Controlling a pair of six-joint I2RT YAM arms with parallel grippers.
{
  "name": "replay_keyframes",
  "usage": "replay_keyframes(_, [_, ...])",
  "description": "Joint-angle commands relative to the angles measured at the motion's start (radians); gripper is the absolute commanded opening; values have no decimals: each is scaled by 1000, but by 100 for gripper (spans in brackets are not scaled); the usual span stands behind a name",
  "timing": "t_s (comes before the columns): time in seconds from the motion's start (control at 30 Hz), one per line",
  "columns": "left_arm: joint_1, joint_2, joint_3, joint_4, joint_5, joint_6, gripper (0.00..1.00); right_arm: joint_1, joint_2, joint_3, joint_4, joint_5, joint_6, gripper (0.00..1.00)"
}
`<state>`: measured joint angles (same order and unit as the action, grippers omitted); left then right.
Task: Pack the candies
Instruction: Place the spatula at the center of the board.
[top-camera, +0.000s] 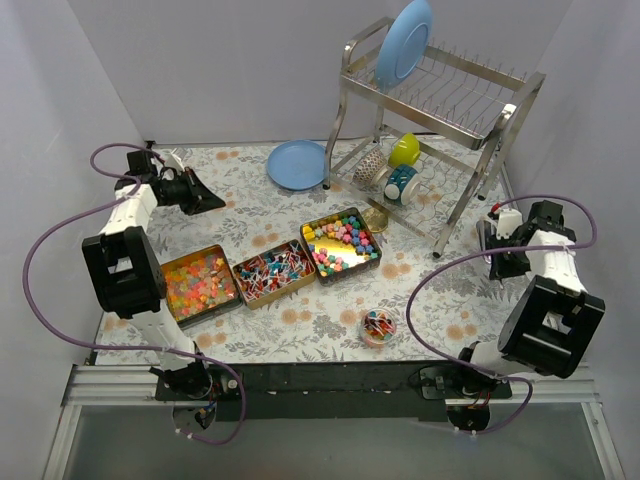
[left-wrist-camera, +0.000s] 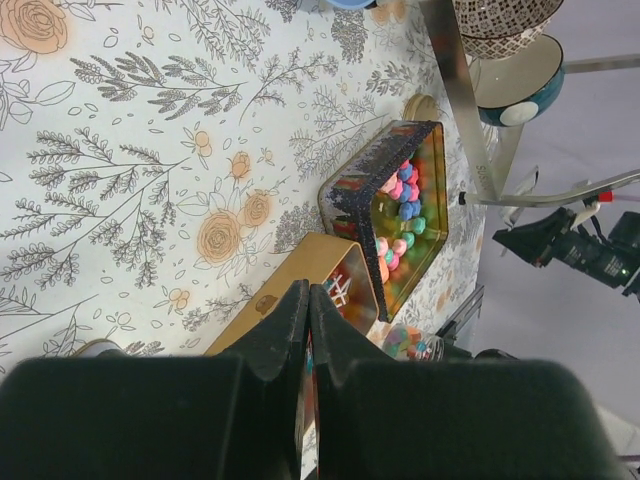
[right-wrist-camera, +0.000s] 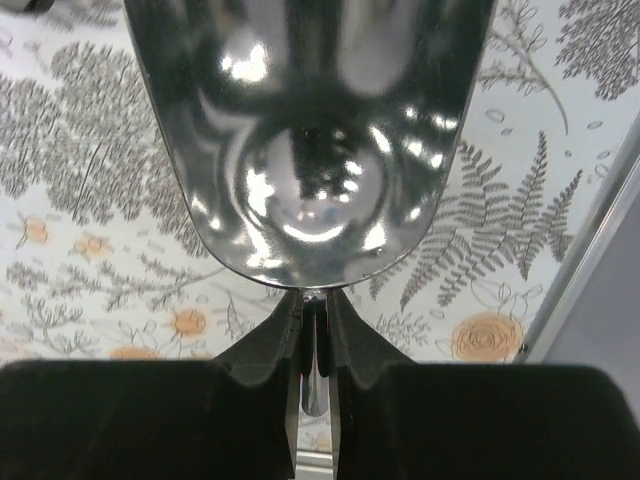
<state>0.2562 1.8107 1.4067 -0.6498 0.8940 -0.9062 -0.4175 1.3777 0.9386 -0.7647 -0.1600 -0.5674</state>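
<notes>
Three open tins sit mid-table. The left tin (top-camera: 208, 312) holds small orange, pink and green candies (top-camera: 197, 281). The middle tin (top-camera: 281, 297) holds small lollipops with white sticks. The right tin (top-camera: 352, 271) holds round multicoloured candies (top-camera: 340, 243), also seen in the left wrist view (left-wrist-camera: 403, 196). A small clear cup (top-camera: 378, 326) near the front holds a few candies. My left gripper (top-camera: 207, 196) is at the far left, shut and empty (left-wrist-camera: 308, 294). My right gripper (top-camera: 489, 234) hovers at the right, shut on the handle of a shiny metal scoop (right-wrist-camera: 315, 140), which is empty.
A metal dish rack (top-camera: 470, 110) stands at the back right with a blue plate (top-camera: 405, 40) on top and a yellow-green cup (top-camera: 404, 150), a teal mug (top-camera: 400, 184) and a patterned bowl (top-camera: 369, 165) below. Another blue plate (top-camera: 298, 163) lies beside it.
</notes>
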Motion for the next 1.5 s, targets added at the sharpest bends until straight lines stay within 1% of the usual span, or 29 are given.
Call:
replay_keyframes(0.0, [-17,-33,-17,15,43,81,0,-3,58,-21,201,-18,101,1])
replay_keyframes(0.1, [-64,-72,-64,1,74,179,0,-3,112,-24,269,-6,115,1])
replay_keyframes(0.13, [-78,-77,-93,-1,75,185,0,-3,125,-23,277,-6,115,1])
replay_keyframes(0.27, [-147,-83,-132,-14,86,181,0,-3,199,-6,288,-19,101,1])
replay_keyframes(0.4, [-237,-86,-156,-1,60,173,0,-3,227,-9,283,-3,81,1])
replay_keyframes(0.43, [-242,-85,-160,10,57,165,0,-3,230,-12,281,-3,81,1])
replay_keyframes(0.47, [-276,-83,-163,16,54,161,0,-3,233,-18,283,-1,78,1])
replay_keyframes(0.53, [-316,-80,-160,32,46,153,0,-3,238,-21,281,-6,77,3])
replay_keyframes(0.63, [-365,-83,-155,58,40,145,0,-1,244,-20,285,0,72,15])
replay_keyframes(0.67, [-377,-83,-155,64,40,144,0,-1,248,-17,283,2,70,21])
replay_keyframes(0.77, [-437,-90,-153,84,34,151,0,-1,247,0,269,17,67,31])
replay_keyframes(0.83, [-463,-91,-156,99,28,153,0,-1,244,12,257,22,64,33])
replay_keyframes(0.87, [-489,-90,-156,105,25,153,0,-1,236,14,255,23,64,36])
replay_keyframes(0.9, [-501,-87,-158,117,25,153,0,-1,231,23,252,24,61,37])
replay_keyframes(0.97, [-543,-79,-153,131,7,144,0,-1,212,32,249,25,54,52])
replay_keyframes(1.03, [-569,-73,-138,145,-13,129,0,-1,196,66,226,33,57,53])
replay_keyframes(1.2, [-640,-62,-135,202,-145,52,0,-1,100,85,147,33,107,55])
replay_keyframes(1.23, [-652,-60,-130,206,-176,29,0,-1,80,77,134,33,121,64])
replay_keyframes(1.27, [-679,-56,-127,211,-208,18,0,-1,34,54,131,33,133,66])
replay_keyframes(1.3, [-695,-51,-123,217,-271,10,0,-1,11,42,125,33,162,66])
replay_keyframes(1.37, [-735,-42,-126,223,-320,-26,0,-1,-66,0,104,20,182,66])
replay_keyframes(1.4, [-745,-40,-133,233,-367,-46,0,-1,-90,-10,91,10,190,66])
replay_keyframes(1.47, [-774,-34,-144,242,-403,-88,0,-1,-168,-37,68,1,215,66])
